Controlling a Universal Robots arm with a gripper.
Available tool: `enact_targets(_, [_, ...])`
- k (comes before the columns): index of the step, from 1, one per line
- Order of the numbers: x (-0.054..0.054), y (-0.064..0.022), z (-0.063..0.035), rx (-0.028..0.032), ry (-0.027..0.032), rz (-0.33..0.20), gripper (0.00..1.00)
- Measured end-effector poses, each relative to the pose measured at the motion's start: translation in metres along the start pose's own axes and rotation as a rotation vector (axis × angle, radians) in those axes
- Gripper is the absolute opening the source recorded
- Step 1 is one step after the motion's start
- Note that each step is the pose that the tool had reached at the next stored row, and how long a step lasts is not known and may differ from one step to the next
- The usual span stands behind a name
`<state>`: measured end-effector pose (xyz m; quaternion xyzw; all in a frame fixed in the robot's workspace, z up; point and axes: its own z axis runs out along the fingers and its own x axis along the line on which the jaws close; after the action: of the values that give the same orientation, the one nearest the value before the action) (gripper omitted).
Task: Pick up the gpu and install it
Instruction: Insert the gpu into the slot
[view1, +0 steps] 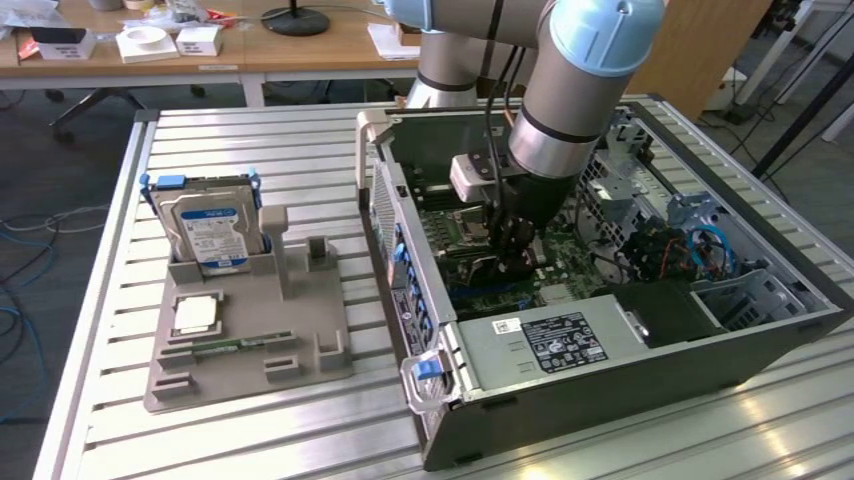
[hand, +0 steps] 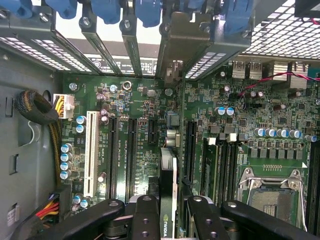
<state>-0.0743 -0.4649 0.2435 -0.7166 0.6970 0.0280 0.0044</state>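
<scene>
The gpu (hand: 168, 170) stands edge-on between my gripper's (hand: 170, 217) black fingers (hand: 145, 215), which are shut on it. The card carries a pale grey logo near the fingers. Its grey metal end bracket (hand: 175, 45) reaches the rear slot openings under the blue latches. It is lined up along the black expansion slots (hand: 132, 150) of the motherboard (hand: 125, 95); whether it sits in a slot I cannot tell. In the exterior view my gripper (view1: 518, 262) is down inside the open computer case (view1: 641, 370), over the board.
A white slot (hand: 91, 150), an empty processor socket (hand: 272, 195) and a sleeved cable bundle (hand: 37, 112) surround the card. Outside the case, a grey fixture (view1: 254, 340) holds a silver hard drive (view1: 207, 225), a chip (view1: 196, 315) and a green memory stick (view1: 220, 348).
</scene>
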Motion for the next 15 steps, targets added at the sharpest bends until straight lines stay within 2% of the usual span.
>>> enact_targets(15, [0.0, 0.0003, 0.0003, 0.0016, -0.0001, 0.0, 0.27])
